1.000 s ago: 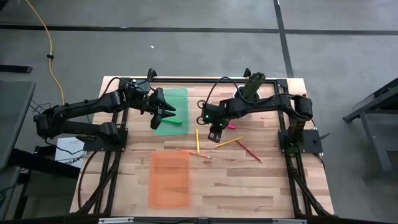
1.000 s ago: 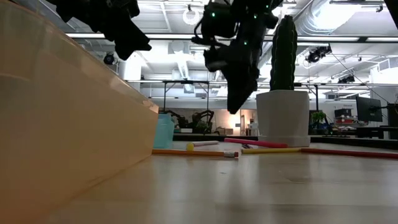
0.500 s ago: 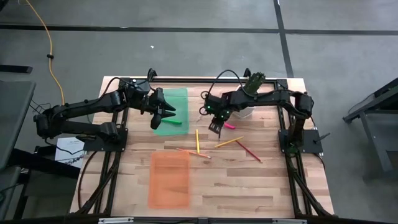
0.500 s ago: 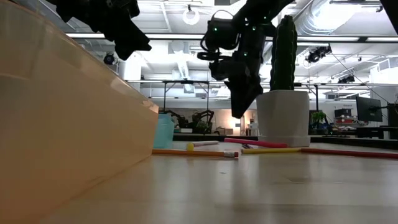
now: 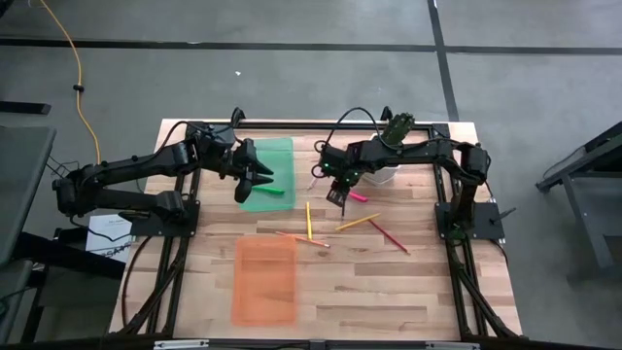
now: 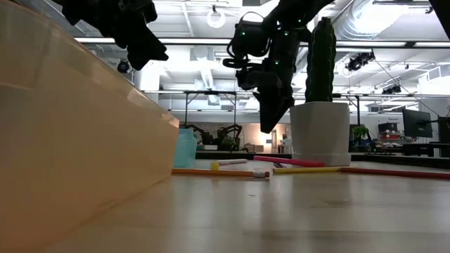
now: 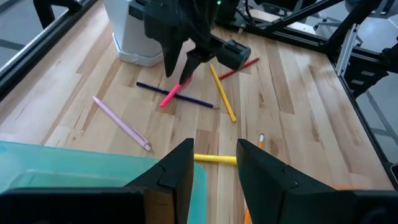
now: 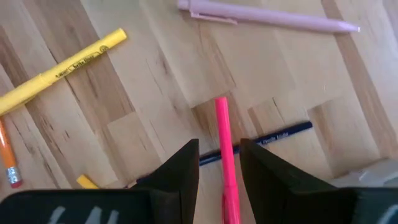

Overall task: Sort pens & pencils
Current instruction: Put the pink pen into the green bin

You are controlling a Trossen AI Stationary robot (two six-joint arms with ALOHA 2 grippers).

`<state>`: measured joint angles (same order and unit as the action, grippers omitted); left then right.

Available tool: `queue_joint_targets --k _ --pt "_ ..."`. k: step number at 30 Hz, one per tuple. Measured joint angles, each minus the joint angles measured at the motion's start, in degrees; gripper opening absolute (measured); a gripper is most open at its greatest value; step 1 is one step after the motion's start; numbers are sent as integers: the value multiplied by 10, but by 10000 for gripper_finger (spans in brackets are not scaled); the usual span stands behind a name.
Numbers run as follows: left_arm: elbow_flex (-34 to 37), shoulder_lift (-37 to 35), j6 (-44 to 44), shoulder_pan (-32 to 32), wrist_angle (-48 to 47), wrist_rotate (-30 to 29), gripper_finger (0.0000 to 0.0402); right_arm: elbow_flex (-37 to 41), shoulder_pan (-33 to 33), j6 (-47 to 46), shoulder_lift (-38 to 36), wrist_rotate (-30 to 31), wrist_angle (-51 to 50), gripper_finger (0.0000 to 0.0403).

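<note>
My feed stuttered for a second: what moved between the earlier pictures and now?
The right gripper pulled back toward the plant pot and now hangs open over the pink pen, holding nothing. The left gripper stayed open over the green tray. The pens and pencils on the table did not move.

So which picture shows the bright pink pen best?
The right wrist view: the bright pink pen lies big and clear between that gripper's open fingers, crossing a dark blue pencil. The left wrist view shows it smaller; the high and low views show only a thin pink streak.
</note>
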<state>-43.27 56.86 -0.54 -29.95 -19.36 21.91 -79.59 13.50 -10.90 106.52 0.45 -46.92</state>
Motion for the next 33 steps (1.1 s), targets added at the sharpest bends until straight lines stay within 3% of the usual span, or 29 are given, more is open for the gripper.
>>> queue_joint_targets --k 19,33 --pt "0 0 -12 0 -10 -2 111 0 13 39 0 -26 33 108" --pt "0 0 -13 0 -14 -2 111 -1 14 43 41 -51 41 108"
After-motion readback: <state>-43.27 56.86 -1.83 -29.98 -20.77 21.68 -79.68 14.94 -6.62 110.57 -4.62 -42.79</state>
